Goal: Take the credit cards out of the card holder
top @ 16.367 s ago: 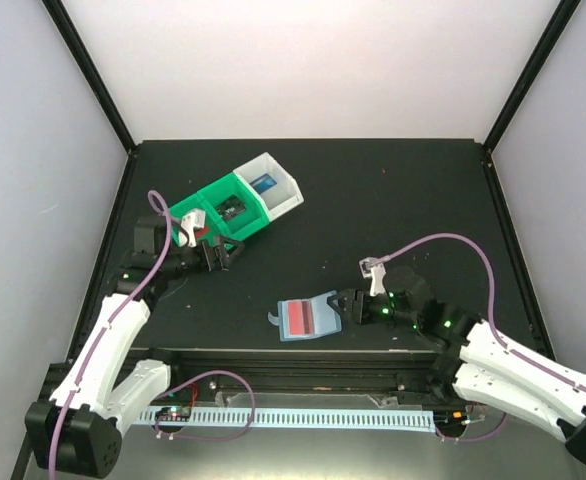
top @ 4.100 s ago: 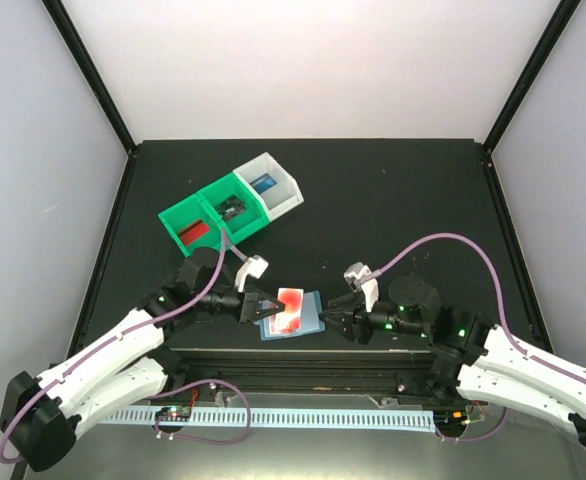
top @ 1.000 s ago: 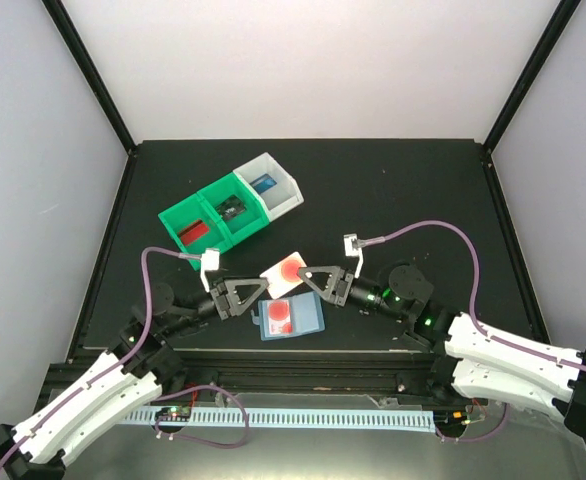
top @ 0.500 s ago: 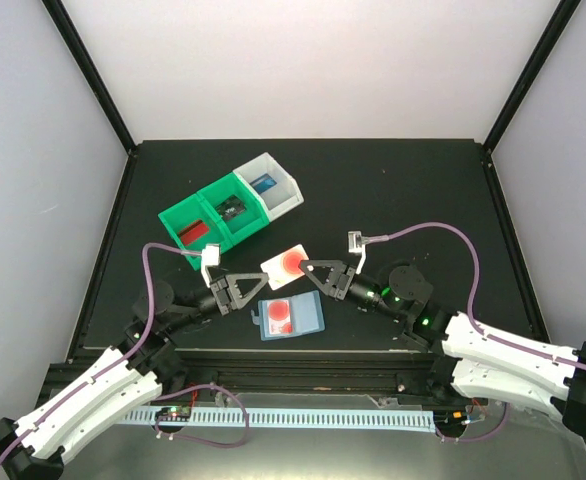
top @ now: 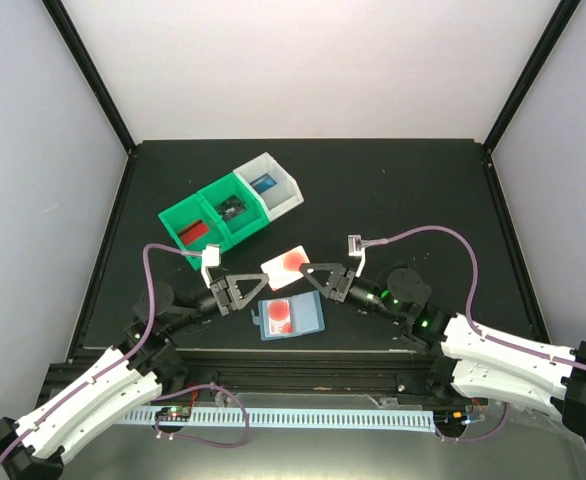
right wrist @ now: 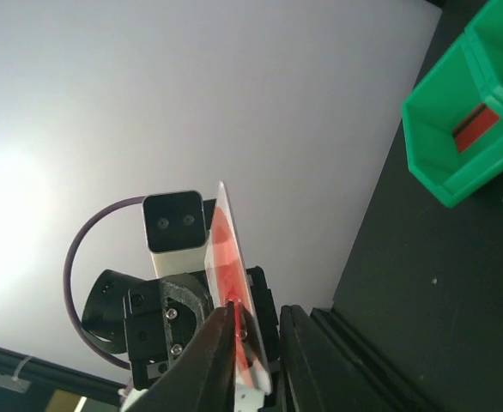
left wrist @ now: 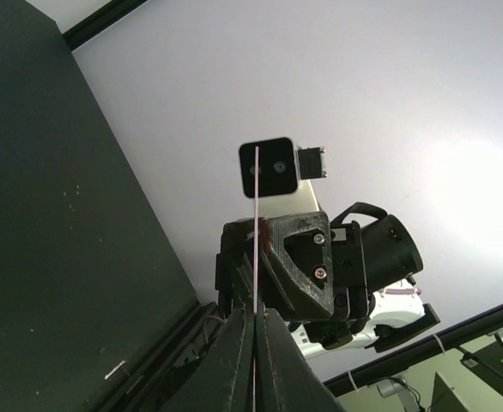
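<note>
— Red dot on white: that is the credit card (top: 286, 264), up in the air between the two arms. Who has it?
— The left gripper (top: 264, 278), I think. In its wrist view the two fingers are pressed together on the thin edge of the card. The right gripper (top: 304, 270) has its fingers a little apart, and the card leans on one finger only.
— So the step is a handover?
— It looks so to me. To do it well, the right arm should draw straight back along the plane of the card. If it goes sideways, it may twist the card out of the left grip.
— And the card holder (top: 311, 320)?
— Flat on the table (top: 393, 190), just on the near side of both grippers. Another card (top: 279, 315) with a red dot shows inside it, so the work is not finished.
— Where should this one go?
— Maybe into the green bin (top: 205, 197) behind. I would carry it level and slowly
</note>
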